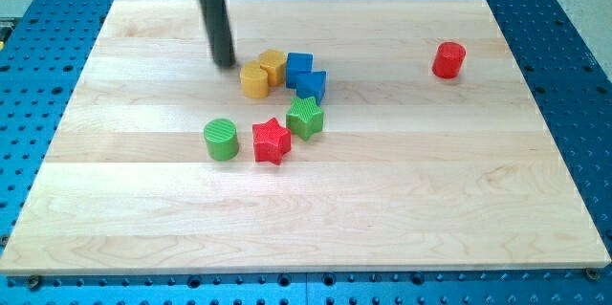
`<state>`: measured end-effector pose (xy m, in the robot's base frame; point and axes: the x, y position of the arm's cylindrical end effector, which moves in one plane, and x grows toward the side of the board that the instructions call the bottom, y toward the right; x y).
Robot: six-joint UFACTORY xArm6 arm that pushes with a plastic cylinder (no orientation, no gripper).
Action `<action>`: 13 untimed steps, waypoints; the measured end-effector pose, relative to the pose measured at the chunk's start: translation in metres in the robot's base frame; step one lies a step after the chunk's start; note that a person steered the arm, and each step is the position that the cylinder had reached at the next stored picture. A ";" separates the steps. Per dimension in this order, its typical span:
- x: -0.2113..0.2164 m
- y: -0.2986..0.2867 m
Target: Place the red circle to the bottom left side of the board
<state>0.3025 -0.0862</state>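
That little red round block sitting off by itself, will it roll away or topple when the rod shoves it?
The red circle stands upright on its flat end, so it will probably slide, not roll. It looks squat, so tipping seems unlikely. Being round, it may slip sideways off my tip if pushed off-centre. My tip is now far to the view's left of it, beside the yellow blocks.

The pale wooden table (402,200) carries eight blocks. A red circle (448,59) sits alone toward the view's top right. Near the middle cluster two yellow blocks (263,73), two blue blocks (305,75), a green star (305,118), a red star (271,141) and a green circle (221,139).
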 end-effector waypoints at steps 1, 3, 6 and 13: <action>-0.021 0.111; -0.005 0.350; 0.033 0.213; 0.259 0.147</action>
<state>0.5620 0.0605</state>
